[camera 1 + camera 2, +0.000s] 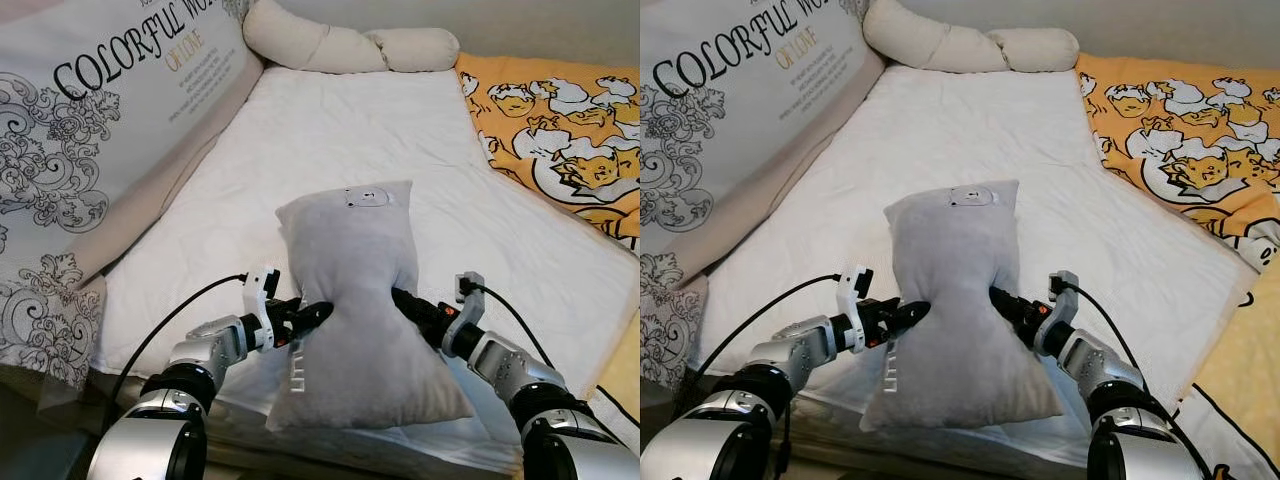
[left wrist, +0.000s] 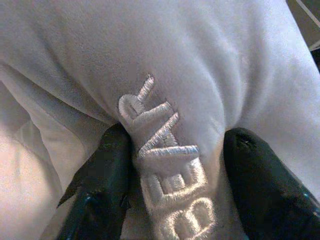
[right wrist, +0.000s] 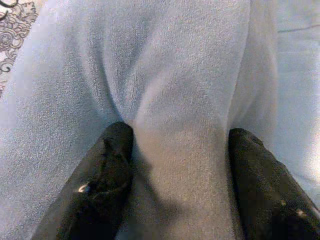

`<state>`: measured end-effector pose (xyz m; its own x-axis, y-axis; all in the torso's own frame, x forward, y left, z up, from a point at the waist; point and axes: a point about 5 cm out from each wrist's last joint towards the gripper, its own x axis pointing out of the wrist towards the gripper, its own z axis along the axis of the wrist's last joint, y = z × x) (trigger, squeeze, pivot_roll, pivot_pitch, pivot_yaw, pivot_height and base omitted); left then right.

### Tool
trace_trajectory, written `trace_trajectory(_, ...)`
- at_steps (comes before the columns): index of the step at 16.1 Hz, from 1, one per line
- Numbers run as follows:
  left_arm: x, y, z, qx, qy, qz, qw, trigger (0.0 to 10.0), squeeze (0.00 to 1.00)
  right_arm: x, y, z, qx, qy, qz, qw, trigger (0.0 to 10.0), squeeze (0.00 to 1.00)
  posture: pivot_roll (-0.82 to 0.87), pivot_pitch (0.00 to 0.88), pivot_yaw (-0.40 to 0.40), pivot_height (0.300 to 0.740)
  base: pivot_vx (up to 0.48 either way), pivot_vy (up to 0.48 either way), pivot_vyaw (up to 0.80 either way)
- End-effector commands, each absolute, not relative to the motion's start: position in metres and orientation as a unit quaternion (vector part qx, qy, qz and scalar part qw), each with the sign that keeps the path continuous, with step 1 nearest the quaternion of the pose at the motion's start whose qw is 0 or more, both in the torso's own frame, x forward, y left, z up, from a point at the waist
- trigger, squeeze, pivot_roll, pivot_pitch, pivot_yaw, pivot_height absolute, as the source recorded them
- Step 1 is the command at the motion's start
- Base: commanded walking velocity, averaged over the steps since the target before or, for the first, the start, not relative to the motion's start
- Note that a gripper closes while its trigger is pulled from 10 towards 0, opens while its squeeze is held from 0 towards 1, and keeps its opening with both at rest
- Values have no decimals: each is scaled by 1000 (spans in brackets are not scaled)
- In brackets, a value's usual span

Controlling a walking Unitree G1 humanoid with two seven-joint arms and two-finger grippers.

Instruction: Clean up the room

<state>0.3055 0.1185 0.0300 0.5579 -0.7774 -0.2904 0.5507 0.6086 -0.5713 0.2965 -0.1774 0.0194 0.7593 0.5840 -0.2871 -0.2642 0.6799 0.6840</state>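
A grey pillow (image 1: 355, 300) stands lengthwise over the near end of a white mattress (image 1: 330, 130), squeezed in at its middle from both sides. The left gripper (image 1: 318, 314) presses into the pillow's left edge, and the right gripper (image 1: 400, 298) presses into its right edge, directly across from it. Between them the pillow narrows to a waist, with a fuller part above and a wider part below that reaches toward the mattress's front edge.

In the left wrist view, the two black fingers (image 2: 102, 185) pinch a fold of grey fabric that carries stitched silver lettering (image 2: 167, 175). In the right wrist view, the two fingers (image 3: 100, 185) likewise clamp a bunched ridge of the same plush fabric. Both grippers are closed on the pillow.

A small pale patch (image 1: 366, 197) sits near the pillow's top edge.

Along the robot's left side of the mattress leans a large cushion (image 1: 90, 130) printed with black scrollwork and large lettering. A long cream bolster (image 1: 345, 45) lies across the far end. To the right lies an orange blanket (image 1: 560, 130) with a cartoon pattern, touching the mattress edge.
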Motion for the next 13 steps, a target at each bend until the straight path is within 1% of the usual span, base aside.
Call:
trace_trajectory(1, 307, 113, 30, -220, 273, -384, 854, 0, 0, 296, -167, 16, 315, 272, 249, 875, 0, 0, 16, 0, 31, 740, 0, 0, 0)
trace_trajectory(2, 307, 117, 29, -231, 282, -360, 859, 0, 0, 295, -164, 15, 313, 281, 251, 872, 0, 0, 20, 0, 31, 740, 0, 0, 0)
trace_trajectory(4, 307, 120, 27, -233, 285, -350, 861, 0, 0, 296, -161, 16, 311, 276, 256, 872, 0, 0, 19, 0, 37, 740, 0, 0, 0)
trace_trajectory(6, 309, 123, 30, -247, 281, -347, 860, 0, 0, 300, -153, 22, 294, 255, 288, 875, 0, 0, 18, 0, 49, 740, 0, 0, 0)
trace_trajectory(8, 316, 122, 40, -254, 260, -349, 864, 0, 0, 305, -146, 26, 286, 246, 290, 879, 0, 0, 27, 0, 51, 740, 0, 0, 0)
trace_trajectory(10, 318, 120, 44, -261, 252, -356, 861, 0, 0, 308, -143, 30, 282, 238, 298, 880, 0, 0, 32, 0, 54, 740, 0, 0, 0)
trace_trajectory(11, 321, 115, 51, -250, 245, -376, 858, 0, 0, 318, -140, 41, 280, 213, 288, 891, 0, 0, 34, 0, 57, 740, 0, 0, 0)
trace_trajectory(12, 322, 115, 53, -251, 242, -379, 857, 0, 0, 320, -140, 43, 279, 206, 283, 894, 0, 0, 32, 0, 60, 740, 0, 0, 0)
trace_trajectory(13, 326, 112, 61, -258, 228, -386, 856, 0, 0, 324, -137, 49, 293, 208, 292, 886, 0, 0, 26, 0, 66, 740, 0, 0, 0)
